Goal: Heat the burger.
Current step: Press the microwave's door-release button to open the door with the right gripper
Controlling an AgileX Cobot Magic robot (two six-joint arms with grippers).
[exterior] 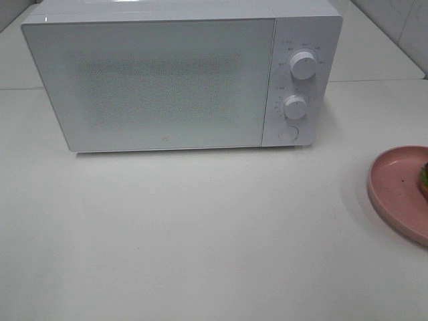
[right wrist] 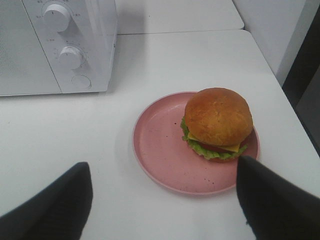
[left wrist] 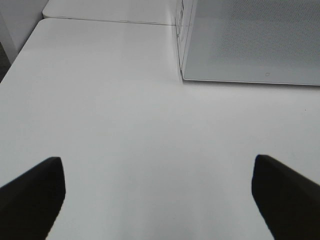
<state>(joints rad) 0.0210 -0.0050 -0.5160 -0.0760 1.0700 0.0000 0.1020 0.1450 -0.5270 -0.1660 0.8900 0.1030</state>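
Right wrist view shows the right gripper (right wrist: pixel 162 167) gaping empty by the burger (right wrist: pixel 218 120), left gripper (left wrist: pixel 157 160) likewise; I'd open the microwave (exterior: pixel 160 80) before lifting the plate (right wrist: pixel 160 150) level.

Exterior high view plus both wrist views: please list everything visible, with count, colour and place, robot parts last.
microwave: one, white, at the back of the table, door shut
knobs: two, white, one above the other on the microwave's right panel
button: one, white, round, below the knobs
plate: one, pink, on the table right of the microwave, cut off by the exterior view's right edge
burger: one, golden-brown bun with green lettuce, on the plate, off-centre
table: white, with seams toward the back, carries everything
left gripper: one, black, open, empty, over bare table near the microwave's front
right gripper: one, black, open, empty, facing the plate and burger
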